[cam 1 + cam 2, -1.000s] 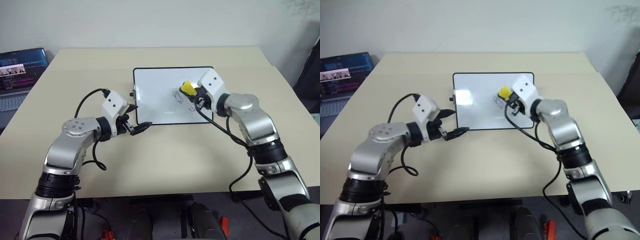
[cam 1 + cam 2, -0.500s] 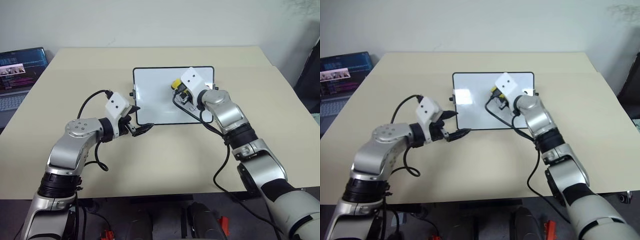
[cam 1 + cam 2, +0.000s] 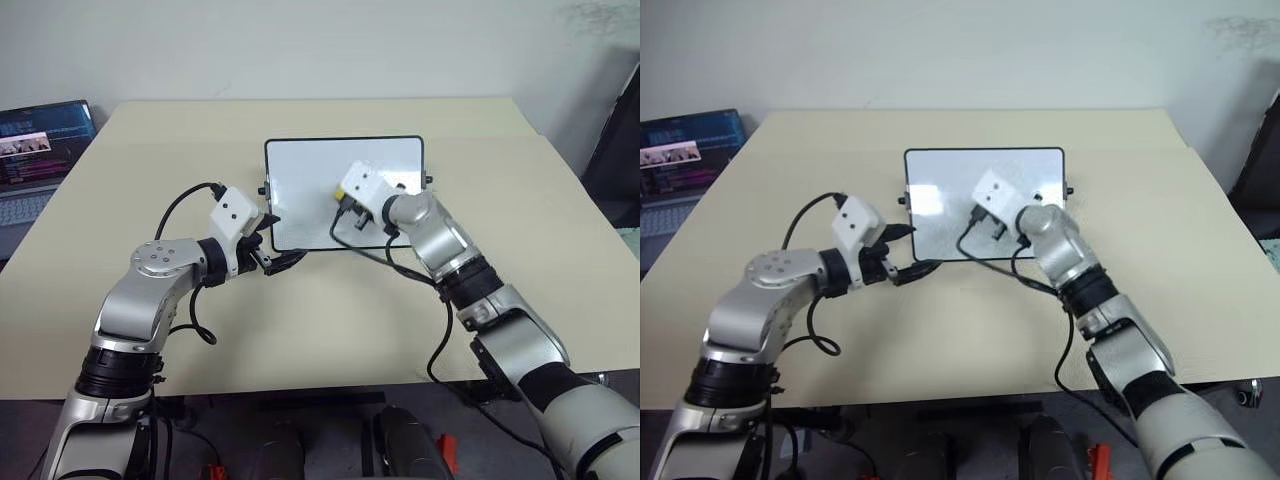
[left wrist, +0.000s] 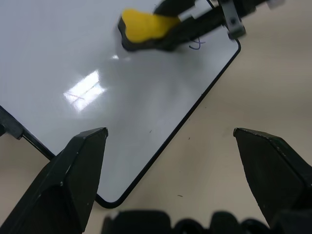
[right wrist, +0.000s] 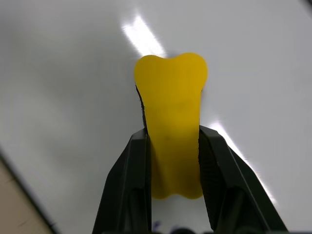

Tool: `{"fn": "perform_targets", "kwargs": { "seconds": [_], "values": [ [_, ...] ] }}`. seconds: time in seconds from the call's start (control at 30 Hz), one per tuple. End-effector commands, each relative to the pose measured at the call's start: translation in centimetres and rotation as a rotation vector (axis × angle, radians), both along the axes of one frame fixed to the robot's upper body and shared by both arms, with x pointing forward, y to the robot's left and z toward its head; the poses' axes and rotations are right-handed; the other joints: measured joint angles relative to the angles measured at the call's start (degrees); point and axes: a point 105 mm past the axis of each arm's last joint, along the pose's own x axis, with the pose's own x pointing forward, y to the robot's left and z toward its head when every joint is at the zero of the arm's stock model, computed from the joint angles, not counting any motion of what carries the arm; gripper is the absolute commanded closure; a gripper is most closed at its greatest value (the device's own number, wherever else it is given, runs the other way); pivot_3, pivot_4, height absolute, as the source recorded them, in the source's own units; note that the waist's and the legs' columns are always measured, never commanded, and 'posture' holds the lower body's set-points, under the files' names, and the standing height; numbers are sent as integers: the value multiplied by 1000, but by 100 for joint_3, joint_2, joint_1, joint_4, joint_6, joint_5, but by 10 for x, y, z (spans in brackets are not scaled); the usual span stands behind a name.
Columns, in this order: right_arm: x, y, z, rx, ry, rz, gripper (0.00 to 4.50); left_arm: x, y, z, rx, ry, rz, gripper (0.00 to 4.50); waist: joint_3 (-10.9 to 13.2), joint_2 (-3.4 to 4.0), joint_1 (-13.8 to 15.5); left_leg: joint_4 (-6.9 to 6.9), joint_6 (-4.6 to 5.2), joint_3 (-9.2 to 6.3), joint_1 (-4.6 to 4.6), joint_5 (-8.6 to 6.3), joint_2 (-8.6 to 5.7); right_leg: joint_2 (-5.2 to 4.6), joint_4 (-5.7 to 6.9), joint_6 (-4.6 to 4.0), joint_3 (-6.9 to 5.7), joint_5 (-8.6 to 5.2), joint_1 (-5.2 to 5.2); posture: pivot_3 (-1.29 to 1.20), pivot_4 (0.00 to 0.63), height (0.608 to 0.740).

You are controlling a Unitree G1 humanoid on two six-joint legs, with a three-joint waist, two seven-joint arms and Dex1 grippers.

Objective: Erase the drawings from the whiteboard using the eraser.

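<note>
The beige table (image 3: 330, 330) is carrying your glossy white whiteboard (image 3: 300, 190) with its thin black frame, lying flat at the centre far side; it looks light and slippery, so it may slide. No containers here. Your right gripper (image 5: 173, 146) is pinching the small yellow eraser (image 5: 171, 126), which looks soft, squeezed at mid-body, on the board. A faint blue drawing (image 4: 197, 45) is sitting beside it. Your left gripper (image 4: 175, 161) is hovering wide open at the near edge.

L arm bent at elbow, forearm reaching fwd and inward, wrist angled slightly down; left gripper (image 4: 168, 161) w/ both black fingers (image 4: 73, 170) spread wide apart, nothing between them. R arm stretched fwd and across toward centre, wrist tipped down; right gripper (image 5: 173, 146) clamped tight, fingers (image 5: 131, 180) pinching a yellow block.
</note>
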Motion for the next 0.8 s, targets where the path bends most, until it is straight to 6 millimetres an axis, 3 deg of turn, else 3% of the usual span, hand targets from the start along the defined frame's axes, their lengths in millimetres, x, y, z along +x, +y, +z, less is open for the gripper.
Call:
{"fn": "perform_targets", "kwargs": {
  "seconds": [0.03,0.2,0.6,0.8],
  "values": [
    [-10,-4,-29,-56,109,-2,3538,-2,-4,14,-2,-56,-18,0,0,0,0,-1,0,0,9,0,0,0,0,0,0,0,7,0,150,740],
    [-3,-11,-20,-39,76,-50,3538,-1,-4,15,0,-59,-21,0,-1,-1,10,2,1,0,15,2,0,0,2,1,1,2,12,0,150,740],
    [39,-36,44,62,-148,-253,3538,1,-6,16,0,-61,-29,0,0,-2,19,3,10,0,14,11,0,0,2,-1,1,8,12,0,150,740],
    [49,-46,50,55,-175,-317,3538,1,-6,15,1,-62,-28,0,0,-2,18,-10,11,0,13,10,0,0,-4,-2,1,7,9,0,150,740]
  ]
}}
